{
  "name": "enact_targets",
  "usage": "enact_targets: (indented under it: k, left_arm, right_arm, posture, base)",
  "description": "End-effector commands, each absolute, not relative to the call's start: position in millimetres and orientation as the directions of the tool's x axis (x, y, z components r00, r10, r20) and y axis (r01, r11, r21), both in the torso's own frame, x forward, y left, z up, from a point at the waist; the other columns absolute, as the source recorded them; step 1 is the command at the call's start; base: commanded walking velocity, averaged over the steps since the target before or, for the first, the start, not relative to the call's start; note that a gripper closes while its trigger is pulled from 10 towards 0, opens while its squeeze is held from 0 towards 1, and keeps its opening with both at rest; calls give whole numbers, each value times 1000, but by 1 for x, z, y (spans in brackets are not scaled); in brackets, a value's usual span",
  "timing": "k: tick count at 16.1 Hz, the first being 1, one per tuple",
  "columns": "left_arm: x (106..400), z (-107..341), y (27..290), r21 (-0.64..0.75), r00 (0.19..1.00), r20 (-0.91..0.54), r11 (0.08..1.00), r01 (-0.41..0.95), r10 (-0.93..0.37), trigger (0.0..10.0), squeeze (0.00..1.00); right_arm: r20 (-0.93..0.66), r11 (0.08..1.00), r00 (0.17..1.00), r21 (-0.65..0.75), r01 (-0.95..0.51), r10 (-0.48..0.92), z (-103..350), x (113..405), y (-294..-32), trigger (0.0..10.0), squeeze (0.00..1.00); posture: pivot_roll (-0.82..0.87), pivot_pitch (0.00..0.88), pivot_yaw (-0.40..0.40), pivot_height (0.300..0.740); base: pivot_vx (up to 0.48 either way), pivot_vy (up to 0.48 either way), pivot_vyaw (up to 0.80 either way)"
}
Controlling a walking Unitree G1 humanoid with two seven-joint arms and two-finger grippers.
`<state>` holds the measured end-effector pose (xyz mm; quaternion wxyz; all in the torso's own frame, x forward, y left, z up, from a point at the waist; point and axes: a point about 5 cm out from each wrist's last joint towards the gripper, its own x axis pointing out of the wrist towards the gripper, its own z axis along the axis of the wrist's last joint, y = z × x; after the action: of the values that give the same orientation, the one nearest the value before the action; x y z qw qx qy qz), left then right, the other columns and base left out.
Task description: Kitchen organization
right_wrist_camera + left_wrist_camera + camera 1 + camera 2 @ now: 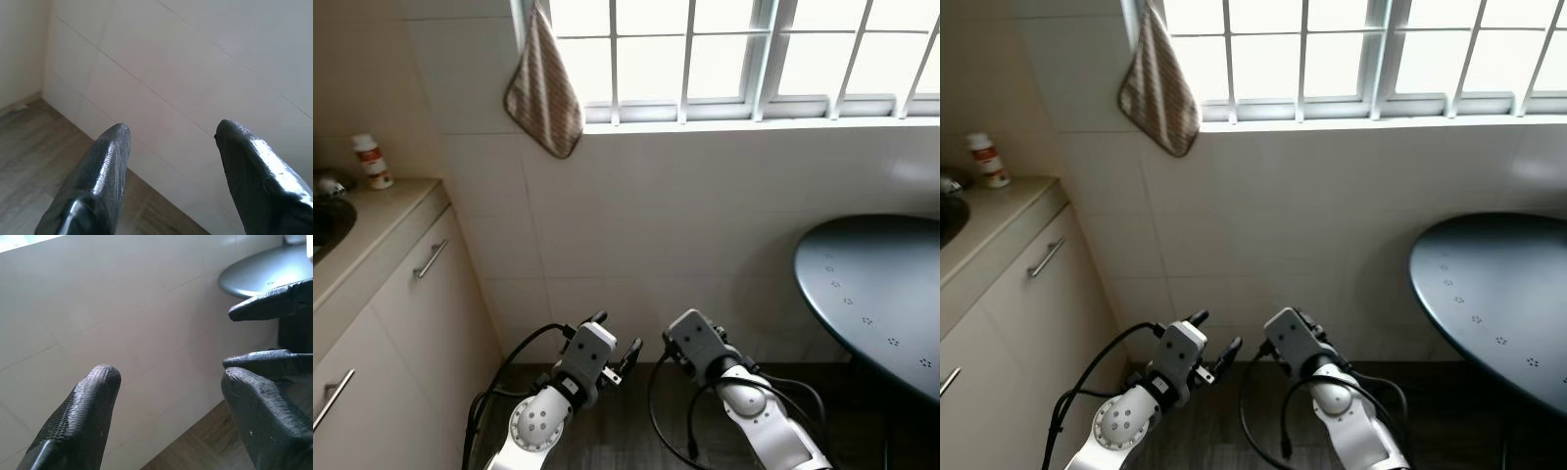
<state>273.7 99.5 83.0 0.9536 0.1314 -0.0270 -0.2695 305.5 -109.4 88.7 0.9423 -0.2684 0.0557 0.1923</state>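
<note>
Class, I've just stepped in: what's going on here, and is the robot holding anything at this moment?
Nothing is being handled. The robot faces a tiled wall under a window, both arms low in front. The left gripper and right gripper are open and empty. A striped cloth hangs by the window, a small bottle stands on the counter to the robot's left, and a dark round table is on its right.
</note>
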Motion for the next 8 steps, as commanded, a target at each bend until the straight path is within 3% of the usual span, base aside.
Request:
enact_targets:
  k: [1, 4, 8]
  left_arm:
    - [274, 82, 106, 264, 864, -28, 829, 492, -504, 10000, 0]
    - [274, 82, 106, 265, 863, -31, 828, 494, -504, 10000, 0]
    - [274, 82, 106, 268, 862, -32, 827, 495, -506, 10000, 0]
  right_arm:
    - [-189, 782, 917, -479, -398, 351, 94, 307, -104, 10000, 0]
    - [-190, 783, 917, -479, -397, 350, 94, 307, -104, 10000, 0]
    - [-191, 783, 918, -478, -397, 349, 93, 308, -104, 10000, 0]
  posture:
    - [-2, 0, 8, 740]
    - [-2, 0, 8, 740]
    - [-2, 0, 8, 740]
  base:
    - [0, 0, 0]
    - [0, 167, 0]
    - [0, 480, 0]
